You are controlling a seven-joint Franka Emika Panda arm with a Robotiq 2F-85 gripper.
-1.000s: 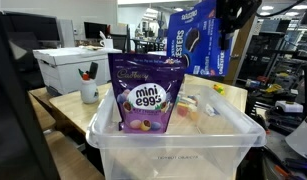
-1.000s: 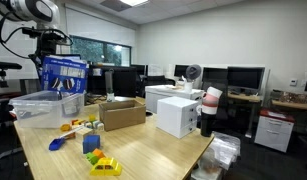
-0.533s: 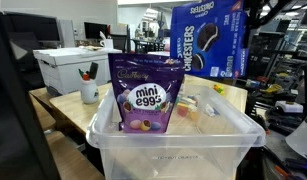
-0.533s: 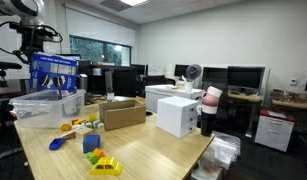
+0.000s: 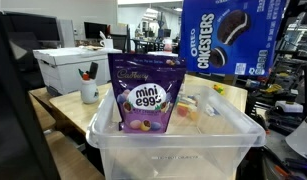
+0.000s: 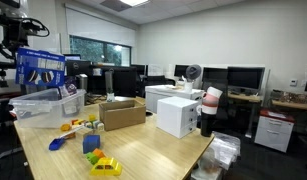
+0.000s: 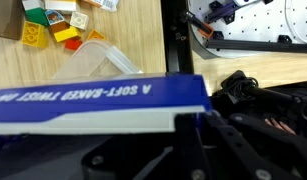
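a long pale wooden table (image 6: 158,150) stands in an open office with rows of dark monitors, white walls and a wide window. on it lie bright plastic toy blocks (image 6: 93,158), a brown cardboard carton (image 6: 121,113), a white rectangular box (image 5: 68,66) and a white mug of pens (image 5: 89,92). at one end sits a clear plastic bin (image 5: 173,148), with a glossy purple bag of mini eggs (image 5: 145,95) standing upright against its near wall. the blue cardboard box of cream-filled cookies (image 5: 231,35) is held up in the air over the bin, its top cut off by the frame in an exterior view. the black gripper (image 7: 193,122) is hard to pick out behind the box in one exterior view but plain above it in the other. in the wrist view its jaws are pinched nearly together on the box's narrow edge, though the contact itself is dark and seems partly out of frame. the box is flat and rigid with white printed lettering, the bin translucent with rounded corners, and the bag smooth and shiny.
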